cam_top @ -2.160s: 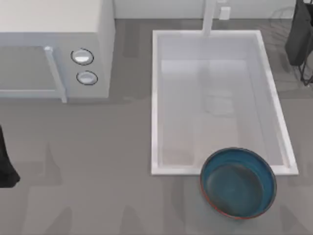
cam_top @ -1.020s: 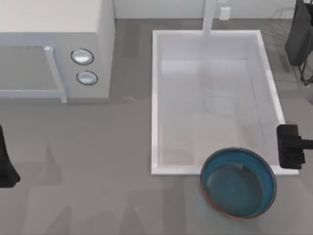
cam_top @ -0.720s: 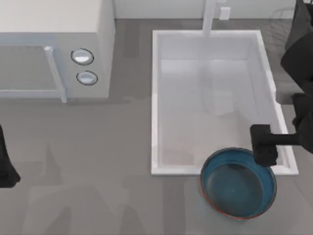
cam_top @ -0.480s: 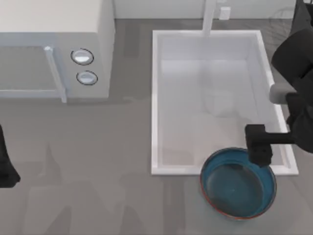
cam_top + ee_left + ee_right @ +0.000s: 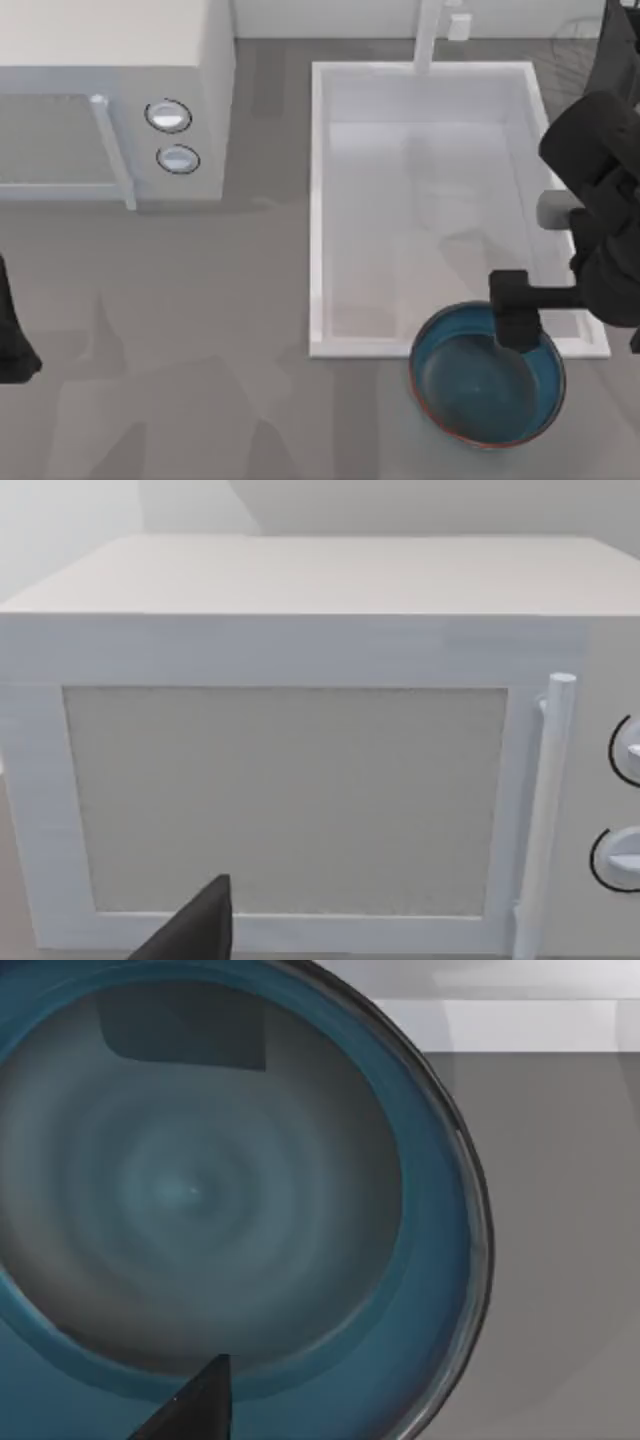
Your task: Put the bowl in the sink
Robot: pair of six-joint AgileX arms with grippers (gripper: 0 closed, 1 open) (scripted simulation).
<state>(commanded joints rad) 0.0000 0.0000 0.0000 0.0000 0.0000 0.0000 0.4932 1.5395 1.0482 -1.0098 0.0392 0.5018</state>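
Gripper on my right arm [image 5: 513, 312] hangs over the far edge of the bowl [image 5: 487, 375], right where that edge meets the near rim of the sink [image 5: 318, 200]. Whether its fingers are spread or closed I cannot tell; one dark fingertip [image 5: 195, 1405] pokes into the right wrist view above the blue inside of the bowl, and nothing there shows a grip on the rim. The bowl sits on the table [image 5: 200, 350] just outside the sink's near right corner, its far edge overlapping the white rim in the top view, so it is not yet in the basin.

My left gripper [image 5: 12, 330] is parked at the table's left edge, facing the microwave [image 5: 300, 760], and I cannot tell its fingers either.

I judge the step in hand to be lining up for a pinch on the bowl's wall. The risks: the wall is shallow and glossy, so a pinch that lands too high could slip off as I lift. The rim of the sink is thick and close, so coming down off-target could strike it or shove the bowl away. Once lifted, a one-sided hold may let the bowl tilt and catch the rim.
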